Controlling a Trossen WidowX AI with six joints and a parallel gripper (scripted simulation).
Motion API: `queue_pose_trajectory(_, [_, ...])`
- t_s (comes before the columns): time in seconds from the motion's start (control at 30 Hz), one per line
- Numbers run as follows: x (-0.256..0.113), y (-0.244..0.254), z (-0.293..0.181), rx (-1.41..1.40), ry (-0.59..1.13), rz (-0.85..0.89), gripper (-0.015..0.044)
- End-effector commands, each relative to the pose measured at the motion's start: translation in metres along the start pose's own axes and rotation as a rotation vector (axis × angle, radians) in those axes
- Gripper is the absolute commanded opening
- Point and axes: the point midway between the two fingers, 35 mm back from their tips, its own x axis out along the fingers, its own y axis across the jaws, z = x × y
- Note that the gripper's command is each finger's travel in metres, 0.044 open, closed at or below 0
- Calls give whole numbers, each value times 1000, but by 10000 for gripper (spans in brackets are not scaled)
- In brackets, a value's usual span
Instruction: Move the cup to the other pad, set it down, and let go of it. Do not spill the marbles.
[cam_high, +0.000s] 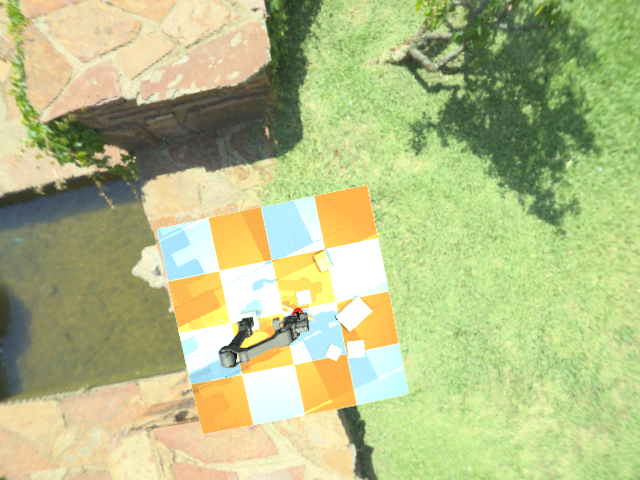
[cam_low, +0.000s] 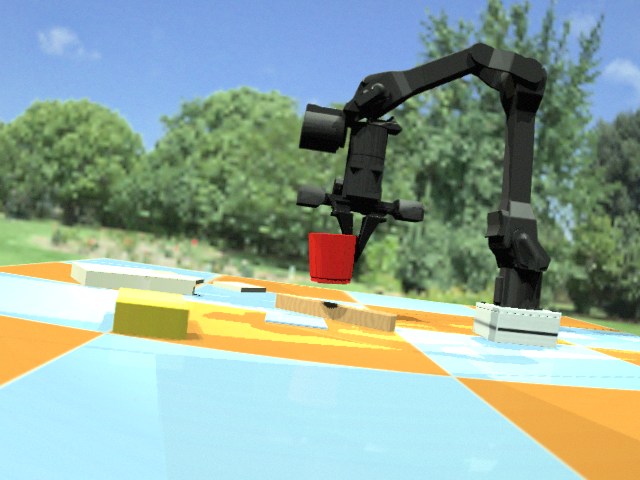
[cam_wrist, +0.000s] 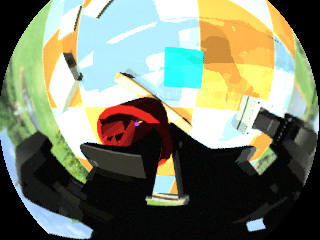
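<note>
The red cup (cam_high: 296, 312) (cam_low: 331, 258) (cam_wrist: 160, 107) hangs in the air, close to upright, with its bottom above the height of the wooden bar. My gripper (cam_low: 354, 243) (cam_wrist: 166, 125) is shut on the cup's wall at one side. A purple marble (cam_wrist: 136, 123) and a bit of yellow show inside the cup in the wrist view; the rest of the inside is dark. A pale pad (cam_high: 303, 297) (cam_low: 295, 320) lies on the table beside the bar. A cyan pad (cam_wrist: 183, 67) lies on the bar's other side, hidden under the arm in the top view.
A wooden bar (cam_low: 361, 313) (cam_wrist: 131, 85) lies low between the two pads. A yellow block (cam_high: 323, 261) (cam_low: 150, 315) stands near the pale pad. A large white box (cam_high: 354, 313) (cam_low: 134, 279) (cam_wrist: 60, 80) and two smaller white pieces (cam_high: 355, 348) (cam_high: 333, 352) lie beyond the gripper.
</note>
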Motion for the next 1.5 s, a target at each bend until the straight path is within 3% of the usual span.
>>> queue_pose_trajectory(0.0, [1,-7,7,-4,-2,-8,0])
queue_pose_trajectory(1.47, [0,-60,76,-4,-9,-12,0])
